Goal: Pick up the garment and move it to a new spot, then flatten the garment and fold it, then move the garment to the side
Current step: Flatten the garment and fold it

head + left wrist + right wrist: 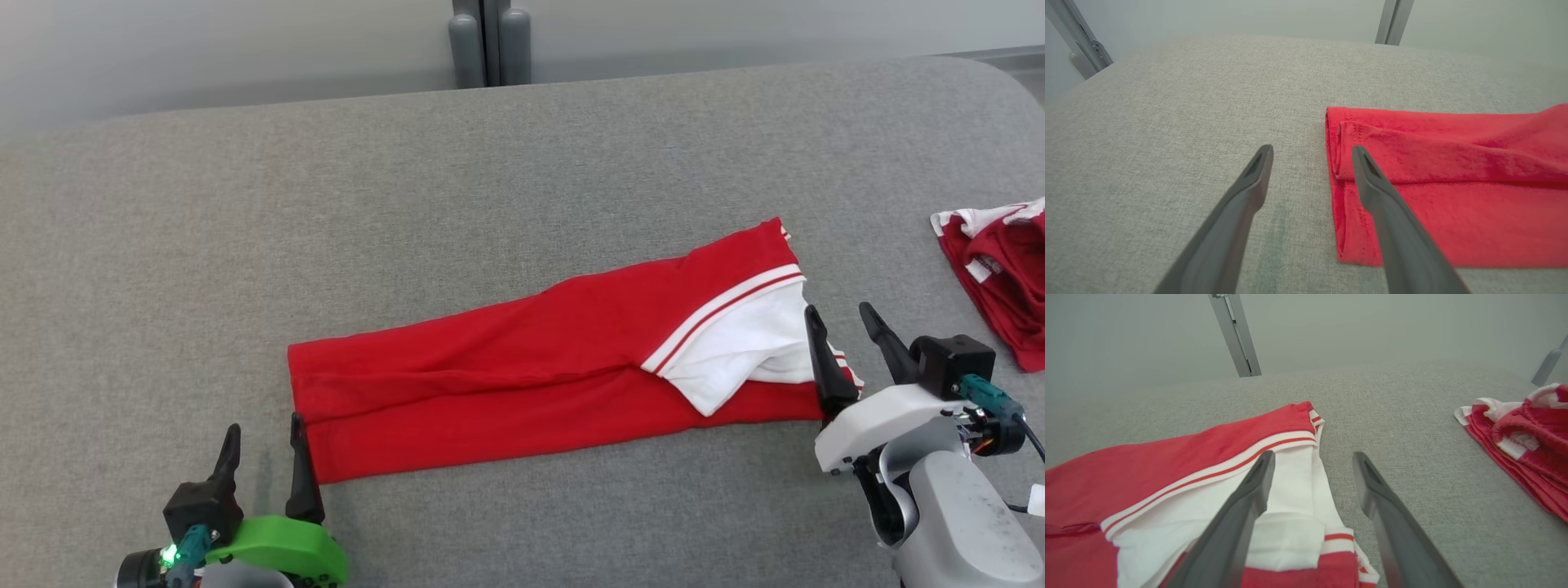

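Observation:
The garment (522, 359) is a red shirt with white sleeve and striped trim, folded into a long band across the grey surface. My left gripper (263, 437) stands open at the band's near-left corner, holding nothing; in the left wrist view its fingers (1372, 179) straddle the garment's (1437, 179) left edge. At the band's right end my right gripper (841, 322) is open and empty. In the right wrist view one of its fingers (1253, 486) lies over the white sleeve (1290, 486) and the other is over the bare table.
A second red and white garment (1000, 278) lies bunched at the right edge of the grey padded table (245, 245), and appears too in the right wrist view (1523, 441). Grey posts (490, 41) stand behind the table's far edge.

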Controlling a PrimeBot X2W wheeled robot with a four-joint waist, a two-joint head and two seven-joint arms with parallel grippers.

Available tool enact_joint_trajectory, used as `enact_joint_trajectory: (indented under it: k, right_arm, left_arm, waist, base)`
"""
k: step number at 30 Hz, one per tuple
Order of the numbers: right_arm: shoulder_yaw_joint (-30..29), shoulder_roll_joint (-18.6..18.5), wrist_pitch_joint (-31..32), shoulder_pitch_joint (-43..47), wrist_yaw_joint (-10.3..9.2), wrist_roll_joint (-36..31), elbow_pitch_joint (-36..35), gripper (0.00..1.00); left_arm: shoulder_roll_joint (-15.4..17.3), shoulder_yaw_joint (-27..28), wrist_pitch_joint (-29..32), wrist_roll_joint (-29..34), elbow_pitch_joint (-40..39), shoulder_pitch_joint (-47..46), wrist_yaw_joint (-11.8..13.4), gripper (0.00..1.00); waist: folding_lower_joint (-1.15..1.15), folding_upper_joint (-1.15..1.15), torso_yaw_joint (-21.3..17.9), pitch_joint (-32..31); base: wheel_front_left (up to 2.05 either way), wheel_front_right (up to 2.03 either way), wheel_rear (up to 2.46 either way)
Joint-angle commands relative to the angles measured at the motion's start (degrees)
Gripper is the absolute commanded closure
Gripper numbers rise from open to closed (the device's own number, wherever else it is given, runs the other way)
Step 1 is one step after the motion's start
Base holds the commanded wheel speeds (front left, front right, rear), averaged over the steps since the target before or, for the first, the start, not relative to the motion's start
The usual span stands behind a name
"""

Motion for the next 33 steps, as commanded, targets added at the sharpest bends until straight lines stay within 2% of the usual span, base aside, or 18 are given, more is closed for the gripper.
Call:
enact_joint_trajectory:
  k: [1,9,16,17,18,19,24,28,33]
  right_arm:
    - [-0.21,-0.37,-0.23,-1.04,-0.1,-0.78,0.63,0.0]
    - [-0.97,-2.51,1.32,-7.88,-0.1,-4.4,13.54,0.0]
    - [-1.97,-1.98,4.01,-10.8,-0.1,-4.14,25.22,0.0]
    - [-2.07,-1.52,4.13,-10.62,-0.1,-3.4,26.84,0.15]
    - [-2.05,-1.36,4.05,-10.41,-0.1,-3.03,27.88,0.55]
    - [-1.93,-1.24,3.88,-10.21,-0.1,-2.57,28.8,1.0]
    - [-3.55,-2.85,1.15,-9.21,-0.18,-0.94,29.84,1.0]
    - [-6.18,-4.85,0.09,-8.85,-0.25,-1.13,27.6,1.0]
    - [-9.17,-4.99,-0.13,-7.6,-0.13,-3.04,19.08,1.0]
  left_arm:
    - [0.11,-0.69,0.02,-0.49,-0.62,0.61,0.58,0.0]
    - [0.12,-6.17,0.02,-1.99,-2.57,-2.25,1.66,0.0]
    - [0.11,-8.54,0.02,-3.16,-2.57,-3.69,2.19,0.0]
    - [0.12,-8.76,0.02,-3.29,-2.47,-3.68,2.28,0.0]
    - [0.1,-8.91,0.02,-3.38,-2.43,-3.63,2.36,0.0]
    - [0.09,-9.01,0.02,-3.38,-2.34,-3.49,2.38,0.0]
    - [0.11,-8.93,0.02,-2.91,-2.24,-2.36,2.43,0.0]
    - [0.09,-8.79,0.02,-3.03,-2.24,-2.1,2.25,0.0]
    - [0.11,-9.3,0.02,-3.87,-2.13,-2.31,2.39,0.0]
  waist:
    - [0.0,0.0,1.15,-0.04]
    - [0.0,0.0,5.92,0.85]
    - [0.0,0.0,8.19,1.84]
    - [0.0,0.0,8.25,1.9]
    - [0.0,0.0,8.24,1.93]
    - [0.0,0.0,8.11,1.93]
    - [0.0,0.0,6.12,1.29]
    - [0.0,0.0,3.44,0.48]
    - [0.0,0.0,-0.09,-0.36]
  base:
    - [0.0,0.0,0.0]
    - [0.0,0.0,0.0]
    - [0.0,0.0,0.0]
    - [0.0,0.0,0.0]
    - [0.0,0.0,0.0]
    - [0.0,0.0,0.0]
    - [0.0,0.0,0.0]
    - [0.0,0.0,0.0]
    - [0.0,0.0,0.0]
